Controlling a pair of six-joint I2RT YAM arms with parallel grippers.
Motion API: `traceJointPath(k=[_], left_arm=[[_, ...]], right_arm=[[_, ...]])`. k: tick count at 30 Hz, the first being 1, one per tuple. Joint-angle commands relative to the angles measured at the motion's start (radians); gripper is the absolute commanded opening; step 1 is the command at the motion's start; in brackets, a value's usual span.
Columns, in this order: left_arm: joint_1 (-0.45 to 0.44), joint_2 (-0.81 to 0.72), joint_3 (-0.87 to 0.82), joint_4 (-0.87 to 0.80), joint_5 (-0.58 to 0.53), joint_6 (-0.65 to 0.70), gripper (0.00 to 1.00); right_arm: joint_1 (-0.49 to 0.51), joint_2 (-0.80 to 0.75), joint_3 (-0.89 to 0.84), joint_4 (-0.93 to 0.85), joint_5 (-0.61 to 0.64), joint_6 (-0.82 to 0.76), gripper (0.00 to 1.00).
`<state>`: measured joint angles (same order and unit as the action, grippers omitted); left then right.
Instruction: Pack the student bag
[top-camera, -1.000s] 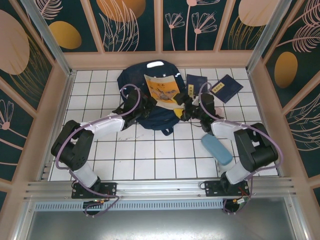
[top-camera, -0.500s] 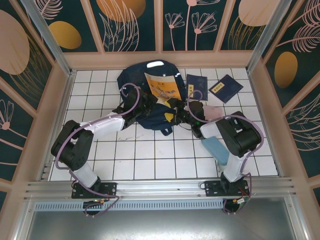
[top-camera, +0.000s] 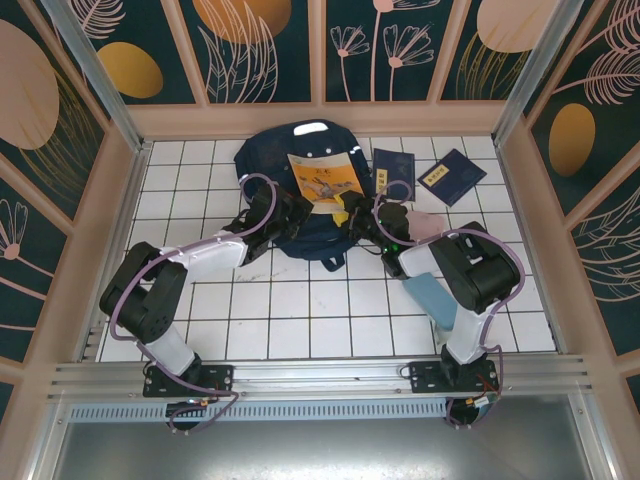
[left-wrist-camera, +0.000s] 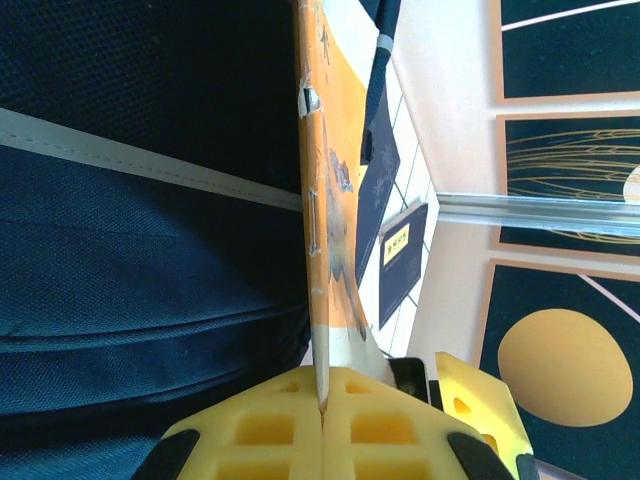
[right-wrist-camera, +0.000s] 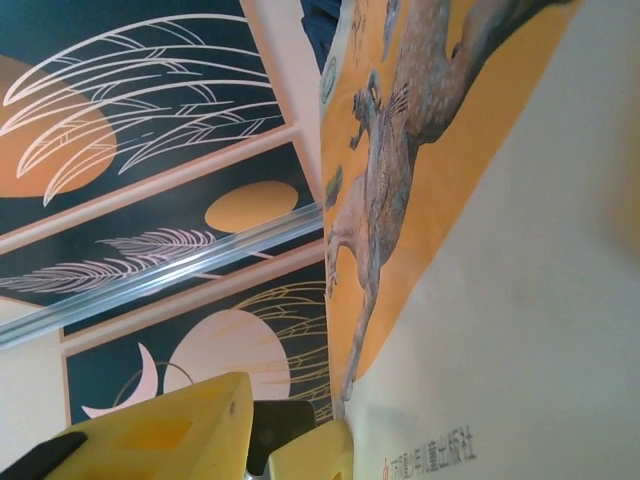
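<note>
the student bag (top-camera: 268, 158) lies at the far middle of the tabletop (top-camera: 300, 310). the left hand (left-wrist-camera: 322, 388) pinches the orange picture book (top-camera: 325, 182) lying on it. the right hand (right-wrist-camera: 282, 420) is half open beside the book.

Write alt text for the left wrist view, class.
A thin orange-covered book, seen edge-on, runs down to the seam between the shut yellow fingertips of the left gripper. A large dark navy fabric backpack lies left of it, a small yellow-labelled navy booklet right of it.

Left gripper (left-wrist-camera: 322, 402) clamped, right gripper (right-wrist-camera: 283, 415) jaws parted
</note>
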<state>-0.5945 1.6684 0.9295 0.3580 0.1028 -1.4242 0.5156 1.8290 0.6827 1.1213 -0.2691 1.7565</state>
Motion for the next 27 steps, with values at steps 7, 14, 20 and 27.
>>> traceJointPath(k=[7, 14, 20, 27], left_arm=[[-0.002, -0.047, -0.021, 0.043, 0.049, -0.010, 0.01], [0.002, -0.058, -0.004, -0.043, 0.019, 0.064, 0.50], [0.002, -0.050, 0.116, -0.284, -0.013, 0.377, 0.71], [-0.004, 0.023, 0.271, -0.485, 0.057, 0.776, 0.77]], right_arm=[[0.004, -0.017, 0.023, -0.076, 0.091, -0.023, 0.25], [-0.013, -0.105, 0.077, -0.405, 0.112, -0.238, 0.00], [-0.066, -0.253, 0.171, -0.760, 0.162, -0.644, 0.00], [-0.218, -0.482, 0.147, -0.932, 0.070, -0.964, 0.00]])
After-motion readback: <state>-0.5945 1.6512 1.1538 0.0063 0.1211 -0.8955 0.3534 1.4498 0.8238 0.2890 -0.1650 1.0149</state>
